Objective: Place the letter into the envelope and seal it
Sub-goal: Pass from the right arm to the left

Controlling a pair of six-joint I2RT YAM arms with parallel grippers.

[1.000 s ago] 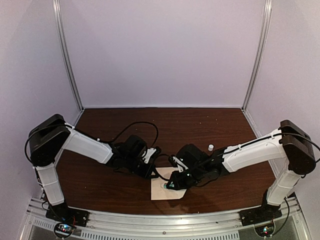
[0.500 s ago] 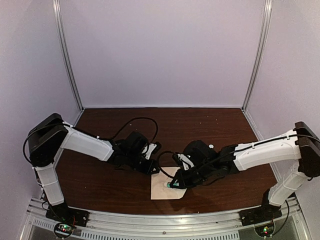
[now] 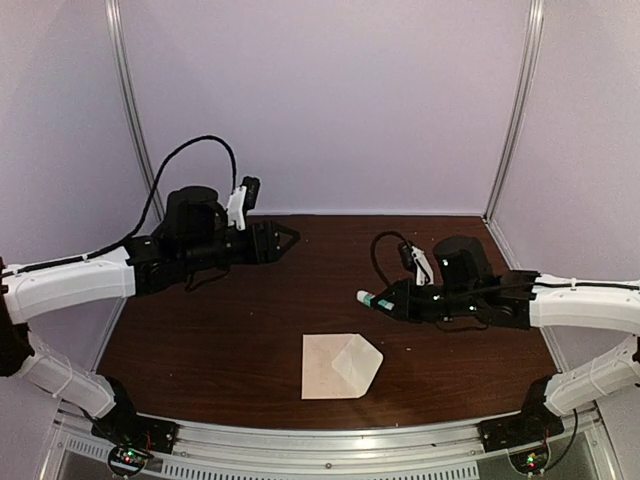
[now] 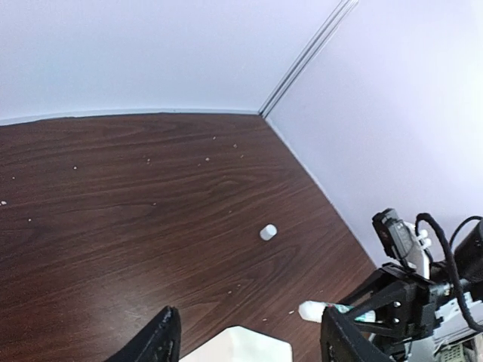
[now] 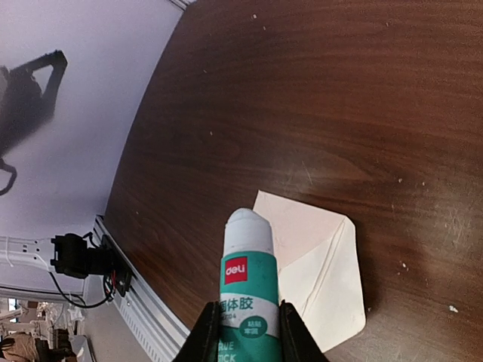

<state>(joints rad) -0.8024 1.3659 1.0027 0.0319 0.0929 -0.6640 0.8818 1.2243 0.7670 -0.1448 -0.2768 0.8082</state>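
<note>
The pale envelope (image 3: 325, 368) lies flat near the table's front edge, its triangular flap (image 3: 358, 362) open and pointing right. It also shows in the right wrist view as the envelope (image 5: 321, 260), and its tip shows between the fingers in the left wrist view as the envelope (image 4: 245, 348). The letter is hidden. My right gripper (image 3: 392, 300) hovers up and to the right of the envelope, shut on a green-and-white glue stick (image 5: 249, 283) with its white tip uncapped. My left gripper (image 3: 288, 238) hangs high at the back left, open and holding nothing (image 4: 249, 343).
A small white cap (image 4: 268, 232) lies on the dark wood table (image 3: 230, 330) toward the right side. Pale walls with metal corner posts (image 3: 512, 110) close in the back and sides. A metal rail (image 3: 320, 440) runs along the front edge.
Both grippers have lifted off the envelope. The left one rose to the back left and opened. The right one drew back to the right, still holding the glue stick.
</note>
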